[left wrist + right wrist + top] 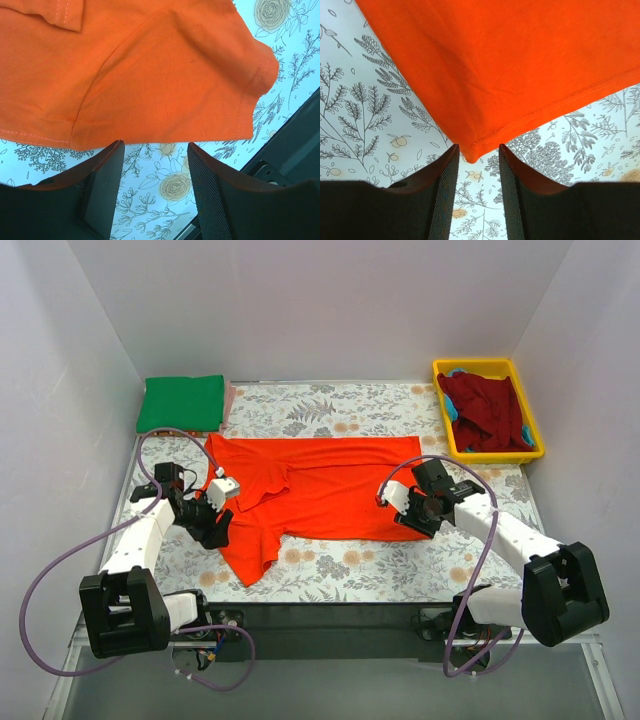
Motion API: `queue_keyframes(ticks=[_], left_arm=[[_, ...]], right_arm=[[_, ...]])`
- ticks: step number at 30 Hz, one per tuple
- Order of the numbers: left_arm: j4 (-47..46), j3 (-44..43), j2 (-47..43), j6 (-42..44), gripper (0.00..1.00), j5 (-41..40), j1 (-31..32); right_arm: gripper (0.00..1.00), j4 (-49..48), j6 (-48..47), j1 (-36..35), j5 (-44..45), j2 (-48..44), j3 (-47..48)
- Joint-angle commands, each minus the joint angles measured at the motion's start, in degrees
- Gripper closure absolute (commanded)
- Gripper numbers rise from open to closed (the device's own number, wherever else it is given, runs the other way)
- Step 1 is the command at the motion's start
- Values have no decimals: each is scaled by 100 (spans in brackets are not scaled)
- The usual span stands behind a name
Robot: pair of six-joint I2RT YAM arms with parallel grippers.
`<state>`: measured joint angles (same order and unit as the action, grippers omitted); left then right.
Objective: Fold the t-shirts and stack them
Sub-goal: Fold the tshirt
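orange-red t-shirt (320, 490) spread flat in middle of counter (400, 575), partly folded.
left pincer (155, 150) released, fingers apart over bare counter – sleeve hem lies just ahead of fingertips, not between them.
right pincer (476, 148) released too – shirt's near right corner pokes into gap between fingertips, ungripped.
green t-shirt (181, 402) folded at far left corner.
dark red t-shirt (487, 412) heaped in yellow tray (490, 367), far right corner.

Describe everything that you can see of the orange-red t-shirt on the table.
The orange-red t-shirt is plain, soft cloth with stitched hems. It lies flat on the flowered table, spread sideways, with a flap folded onto itself and one sleeve pointing toward the near edge. The left gripper stands open at that sleeve's edge, and the right gripper stands open at a hem corner; neither grips the cloth.
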<state>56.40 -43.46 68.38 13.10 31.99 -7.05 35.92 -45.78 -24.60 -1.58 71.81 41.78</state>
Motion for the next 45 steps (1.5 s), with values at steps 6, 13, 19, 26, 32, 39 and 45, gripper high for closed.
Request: queue_keyframes(ticks=[6,13,19,26,32,39,45], left_arm=[[-200,-241,44,52,46,-26,-25],[-156,-294,88,8,44,-26,-25],[-305,-101,-44,113,45,-157,-33],[-51,-31,-105,903,57,-61,-33],[-225,496,-535,1476,59,-114,-16],[-911,1033,-563,1450,51,-298,54],[-1518,1322,-282,1317,50,-641,380]], right_arm=[[53,284,-352,43,-386,140,-38],[52,-147,-441,315,-246,447,-398],[72,-208,-511,491,-325,746,-513],[99,-112,-573,614,-290,791,-355],[99,2,-572,658,-316,729,-144],[99,213,-538,702,-518,667,111],[99,319,-485,711,-562,878,243]])
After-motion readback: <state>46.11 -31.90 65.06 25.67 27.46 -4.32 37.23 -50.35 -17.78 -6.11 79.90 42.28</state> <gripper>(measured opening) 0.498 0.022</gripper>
